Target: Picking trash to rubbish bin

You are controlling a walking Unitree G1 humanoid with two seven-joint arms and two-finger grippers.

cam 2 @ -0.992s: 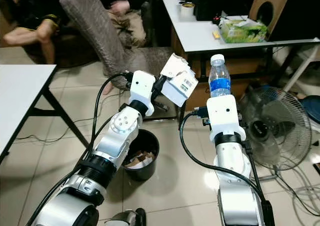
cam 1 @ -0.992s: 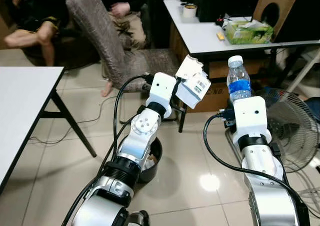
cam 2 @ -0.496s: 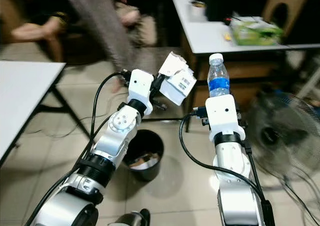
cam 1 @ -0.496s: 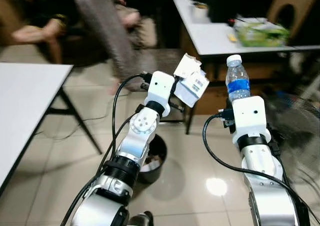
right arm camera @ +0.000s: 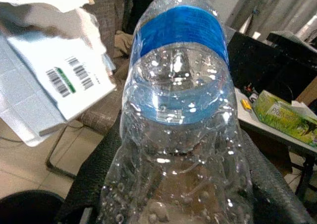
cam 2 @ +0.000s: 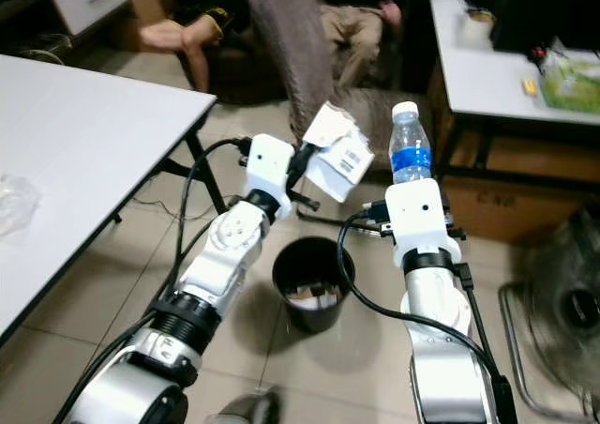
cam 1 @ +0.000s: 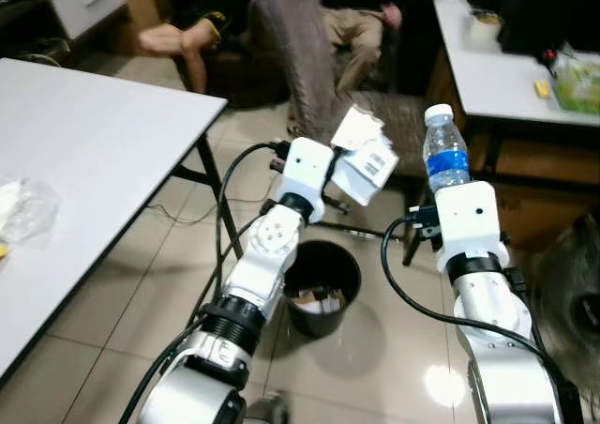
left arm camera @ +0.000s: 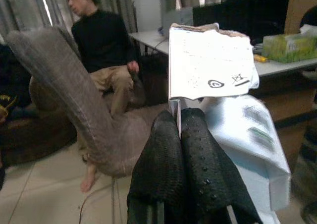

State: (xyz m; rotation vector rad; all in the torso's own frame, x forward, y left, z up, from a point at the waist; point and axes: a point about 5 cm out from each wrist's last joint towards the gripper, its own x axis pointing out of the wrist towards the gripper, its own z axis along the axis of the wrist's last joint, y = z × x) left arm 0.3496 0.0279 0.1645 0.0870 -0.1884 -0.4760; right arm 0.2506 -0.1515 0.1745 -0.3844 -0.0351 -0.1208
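A torn white cardboard box with a barcode label is held up in the air, and my left gripper is shut on its flap. My right gripper is shut on a clear plastic bottle with a blue label and white cap, held upright beside the box; its black fingers wrap the bottle. A black round rubbish bin with scraps inside stands on the tiled floor below and between the two arms.
A white table with a crumpled clear bag fills the left. A grey fabric chair and seated people are ahead. A second white table with a tissue box stands at the right, a floor fan below it.
The camera has swung left and the whole scene has shifted right; the bin now sits between the arms. Both grippers keep the box and bottle raised as before.
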